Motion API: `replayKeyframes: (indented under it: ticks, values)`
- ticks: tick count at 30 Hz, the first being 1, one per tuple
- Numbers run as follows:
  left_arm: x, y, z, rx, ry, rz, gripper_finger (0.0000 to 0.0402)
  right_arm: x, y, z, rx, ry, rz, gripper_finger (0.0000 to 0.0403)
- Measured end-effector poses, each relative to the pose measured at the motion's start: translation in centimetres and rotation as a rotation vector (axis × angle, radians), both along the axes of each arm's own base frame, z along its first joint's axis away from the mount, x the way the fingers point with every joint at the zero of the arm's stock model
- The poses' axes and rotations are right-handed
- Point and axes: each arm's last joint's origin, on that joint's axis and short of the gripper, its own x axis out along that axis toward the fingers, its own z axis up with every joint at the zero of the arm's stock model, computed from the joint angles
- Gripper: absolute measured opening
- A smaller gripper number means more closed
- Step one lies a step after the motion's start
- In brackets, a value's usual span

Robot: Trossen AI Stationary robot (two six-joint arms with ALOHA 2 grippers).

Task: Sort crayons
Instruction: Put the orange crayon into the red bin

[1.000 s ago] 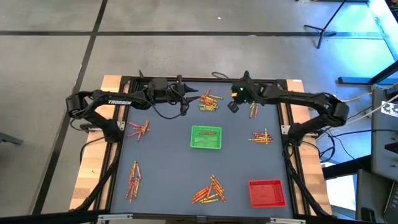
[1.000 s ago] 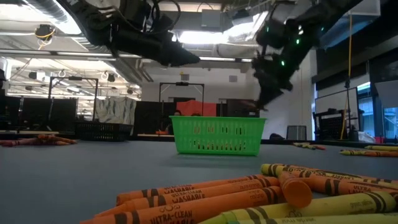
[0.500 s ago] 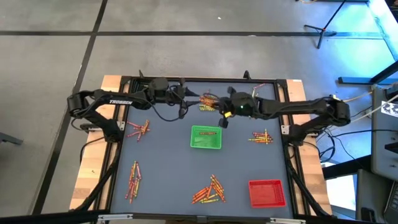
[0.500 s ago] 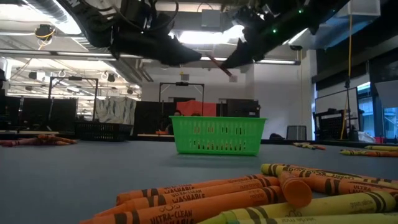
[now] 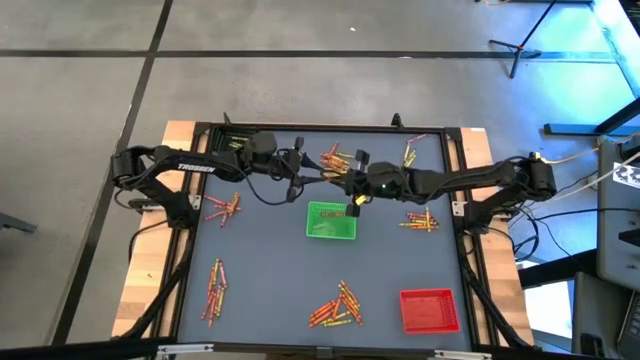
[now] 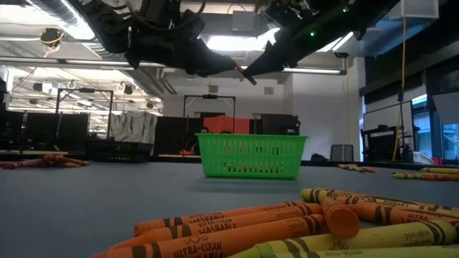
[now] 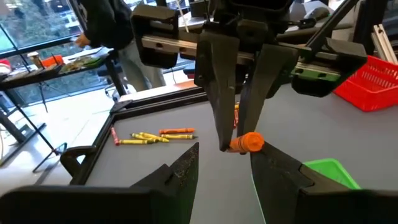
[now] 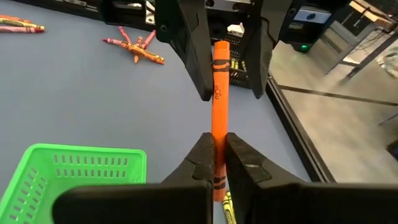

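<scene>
Crayons are thin paper-wrapped wax sticks, and one orange crayon point(image 8: 219, 99) is in the air above the far half of the table, clamped at its lower end between the narrow dark fingers of the right gripper point(image 8: 217, 155). Its free end reaches between the fingers of the left gripper point(image 7: 225, 169), which stand parted on either side of it; whether they touch it cannot be told. In the high view the two grippers meet just beyond the far edge of the green square plastic basket point(image 5: 331, 222), whose walls are slotted like a grille. Loose crayons lie in small heaps on the smooth blue-grey table point(image 5: 270, 260): one heap point(image 5: 338, 158) at the far edge, one point(image 5: 224, 207) at the left, one point(image 5: 421, 219) at the right, one point(image 5: 214, 292) near left, and one point(image 5: 337, 306) near the middle. A red square slotted basket point(image 5: 430, 309) sits at the near right corner.
</scene>
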Motion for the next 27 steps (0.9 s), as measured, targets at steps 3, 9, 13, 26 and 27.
replayKeyframes:
  ticks: [3, 9, 13, 26, 27]
  values:
    - [0.0, 0.0, 0.1, 0.001, -0.016, -0.023, 0.0123, 0.0, 0.1, 0.1, -0.005, -0.004, -0.005, 0.0019]
    - [0.2, -0.5, 0.2, 0.006, -0.023, -0.056, 0.0122, 0.1, 0.2, 0.2, 0.001, -0.021, 0.013, 0.0019]
    - [0.3, -0.8, 0.2, 0.033, -0.024, -0.071, 0.0108, 0.2, 0.2, 0.4, -0.018, -0.034, 0.022, 0.0019]
    - [0.4, -1.1, 0.5, 0.065, -0.054, -0.094, 0.0009, 0.2, 0.2, 0.4, -0.002, -0.044, 0.014, 0.0019]
    - [0.4, -1.1, 0.5, 0.065, -0.054, -0.094, 0.0009, 0.2, 0.1, 0.4, -0.002, -0.048, 0.012, 0.0019]
